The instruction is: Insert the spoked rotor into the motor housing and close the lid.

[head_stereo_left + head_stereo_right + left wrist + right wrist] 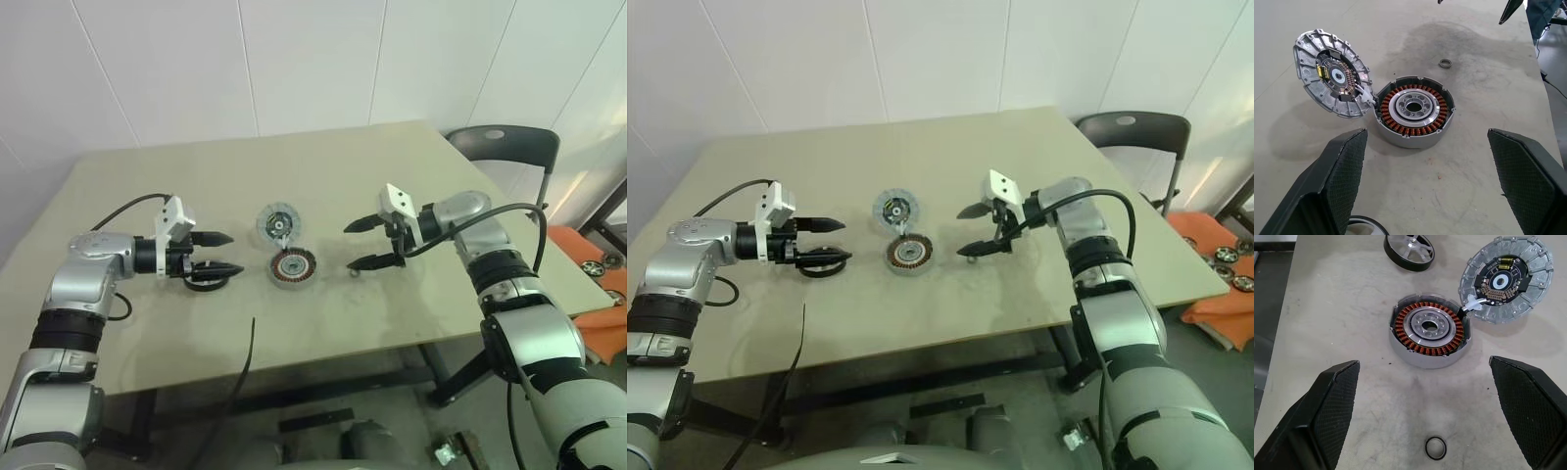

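Both grippers spread wide and empty either side of the open motor housing, mid-worktop.

Motor housing (pixel 292 266) sits flat at the middle of the worktop (pixel 392 157), copper coils facing up. Its lid (pixel 278 225), a ribbed grey disc with a circuit board, stands tilted at the housing's far rim, joined to it by a white wire. Spoked rotor (pixel 1409 252), black rim with silver spokes, lies flat toward the worktop's left edge, well apart from the housing, right by the left gripper (pixel 235 253). Right gripper (pixel 348 247) hovers on the housing's other side, grasping nothing. Small black ring (pixel 1435 448) lies on the worktop beneath the right gripper.
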### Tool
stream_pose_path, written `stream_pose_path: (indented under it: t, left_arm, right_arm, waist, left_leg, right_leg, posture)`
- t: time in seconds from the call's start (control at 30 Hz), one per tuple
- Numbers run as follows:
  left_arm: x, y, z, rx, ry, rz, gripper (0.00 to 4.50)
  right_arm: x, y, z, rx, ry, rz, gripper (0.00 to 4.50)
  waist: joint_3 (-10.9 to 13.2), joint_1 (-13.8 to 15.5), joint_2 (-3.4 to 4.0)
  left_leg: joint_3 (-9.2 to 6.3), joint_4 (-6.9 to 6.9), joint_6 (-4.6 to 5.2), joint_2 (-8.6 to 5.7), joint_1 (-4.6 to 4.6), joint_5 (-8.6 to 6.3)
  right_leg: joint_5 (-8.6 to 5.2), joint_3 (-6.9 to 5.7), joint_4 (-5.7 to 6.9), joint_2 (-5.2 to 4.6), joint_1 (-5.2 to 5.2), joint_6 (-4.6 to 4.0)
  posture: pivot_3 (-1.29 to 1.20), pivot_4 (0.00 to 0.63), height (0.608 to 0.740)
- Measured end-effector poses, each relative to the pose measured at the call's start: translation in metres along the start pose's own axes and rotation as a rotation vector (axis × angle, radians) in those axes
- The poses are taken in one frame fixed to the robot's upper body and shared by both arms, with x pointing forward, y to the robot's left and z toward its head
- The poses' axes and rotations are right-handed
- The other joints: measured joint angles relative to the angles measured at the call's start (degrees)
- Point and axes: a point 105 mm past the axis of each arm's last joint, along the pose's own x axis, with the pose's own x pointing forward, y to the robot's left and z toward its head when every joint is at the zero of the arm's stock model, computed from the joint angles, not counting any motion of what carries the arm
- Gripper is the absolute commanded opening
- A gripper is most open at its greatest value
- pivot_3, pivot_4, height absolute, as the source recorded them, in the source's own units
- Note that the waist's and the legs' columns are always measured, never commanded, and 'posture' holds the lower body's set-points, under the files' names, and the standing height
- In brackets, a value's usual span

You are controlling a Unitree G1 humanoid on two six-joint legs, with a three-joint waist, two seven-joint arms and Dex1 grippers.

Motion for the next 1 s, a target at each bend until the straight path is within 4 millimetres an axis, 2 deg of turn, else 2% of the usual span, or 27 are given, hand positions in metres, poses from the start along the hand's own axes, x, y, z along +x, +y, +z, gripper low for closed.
stream_pose_path:
  t: [1.0]
  left_arm:
    - [0.0007, -0.0035, -0.0081, -0.024, 0.006, -0.001, 4.18]
  right_arm:
    - [-0.0010, 0.0009, 0.0012, -0.001, -0.006, -0.001, 4.44]
  waist:
    - [0.0, 0.0, -0.01]
  left_leg:
    - [0.00, 0.00, 0.00, 0.00, 0.00, 0.00]
  right_leg:
    - [0.00, 0.00, 0.00, 0.00, 0.00, 0.00]
  posture:
    - [0.00, 0.000, 0.740]
